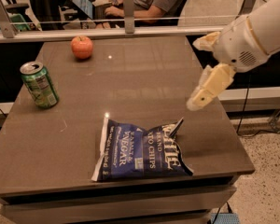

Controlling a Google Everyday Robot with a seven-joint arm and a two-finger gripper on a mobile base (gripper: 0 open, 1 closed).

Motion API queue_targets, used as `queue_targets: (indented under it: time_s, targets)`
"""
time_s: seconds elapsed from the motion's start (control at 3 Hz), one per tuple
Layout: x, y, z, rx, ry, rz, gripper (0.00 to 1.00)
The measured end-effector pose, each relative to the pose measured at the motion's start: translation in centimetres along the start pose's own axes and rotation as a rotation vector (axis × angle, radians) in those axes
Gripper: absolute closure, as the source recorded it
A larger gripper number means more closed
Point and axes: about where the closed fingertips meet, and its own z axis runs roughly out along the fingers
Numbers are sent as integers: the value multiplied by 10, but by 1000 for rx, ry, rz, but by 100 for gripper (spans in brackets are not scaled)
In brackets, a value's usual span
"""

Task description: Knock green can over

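The green can (39,84) stands upright near the left edge of the brown table (144,73), silver top and pull tab up. My gripper (197,73) hangs above the table's right side on a white arm (256,31), far to the right of the can. Its two cream fingers (210,85) are spread apart with nothing between them.
A red-orange apple (82,46) sits at the back of the table. A blue chip bag (142,150) lies flat near the front edge, between the can and the gripper. A glass barrier with metal posts (128,6) runs behind the table; people sit beyond it.
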Motion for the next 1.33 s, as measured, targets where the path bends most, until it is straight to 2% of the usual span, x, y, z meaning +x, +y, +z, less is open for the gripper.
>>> queue_targets:
  time_s: [0.33, 0.67, 1.0, 1.33]
  targets:
    - [-31, 13, 48, -56, -155, -20, 0]
    - [-67, 39, 97, -119, -288, -34, 0]
    - [-67, 39, 97, -119, -288, -34, 0]
    - [-71, 33, 104, -117, -338, -32, 0]
